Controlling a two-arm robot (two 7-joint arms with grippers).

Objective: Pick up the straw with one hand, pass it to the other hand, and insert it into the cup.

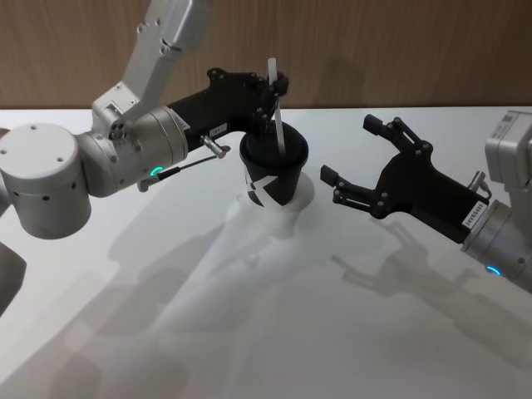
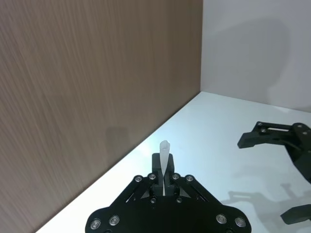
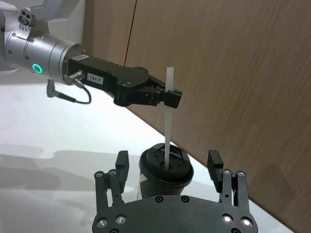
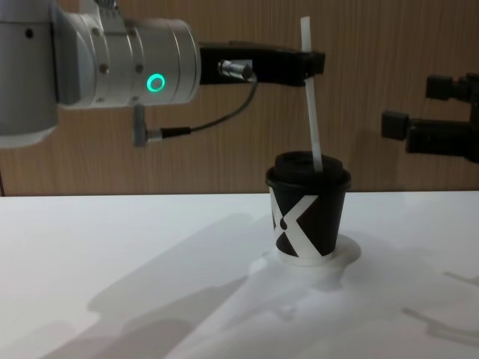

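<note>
The left gripper, black with a silver round wrist and a green glowing ring, reaches from the left side over the cup. Its fingers are pressed together on the straw, gripping it near the upper end, so a short piece of straw stands above the fingers. In the chest view the straw hangs almost upright, a little tilted, and its lower end meets the black lid of the cup. In the right wrist view the lower end of the straw goes into the lid of the cup; how deep it sits cannot be told.

The cup stands upright on the white table, at the far side near the wooden wall. Its white X mark faces the robot.

The right gripper, all black, is to the right of the cup and apart from it, not touching anything. Its 2 fingers are spread wide and hold nothing. In the right wrist view its fingers stand on both sides of the cup but nearer to the camera.

A thin black cable with a metal plug hangs in a curve under the left wrist.

In the left wrist view the top of the straw shows between the closed fingers.
</note>
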